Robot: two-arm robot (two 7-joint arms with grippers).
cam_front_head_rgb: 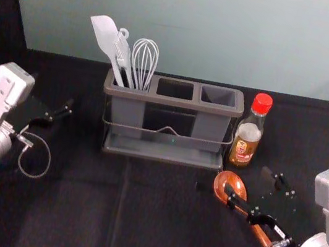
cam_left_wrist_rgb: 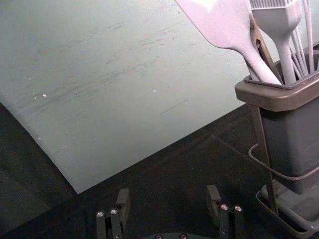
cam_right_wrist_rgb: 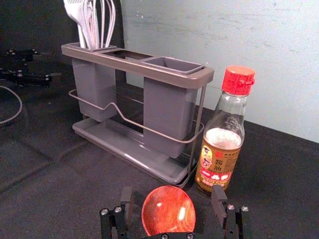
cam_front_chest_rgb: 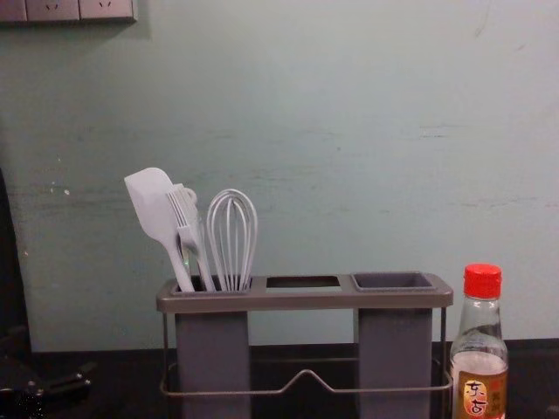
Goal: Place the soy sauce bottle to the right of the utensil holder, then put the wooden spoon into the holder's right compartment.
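Count one wooden spoon [cam_right_wrist_rgb: 168, 211] under the right gripper [cam_front_head_rgb: 247, 180], wide open, empty; just beyond, one soy sauce bottle [cam_front_head_rgb: 248, 137] beside one utensil holder [cam_front_head_rgb: 174, 101] with one whisk [cam_front_chest_rgb: 232, 231]. Across it, find left gripper [cam_front_head_rgb: 54, 101] parked, spread, empty.

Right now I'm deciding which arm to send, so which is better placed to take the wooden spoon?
Right, I'd say: the right gripper hovers above the wooden spoon, open fingers flanking its bowl, while the left gripper is left of the utensil holder.
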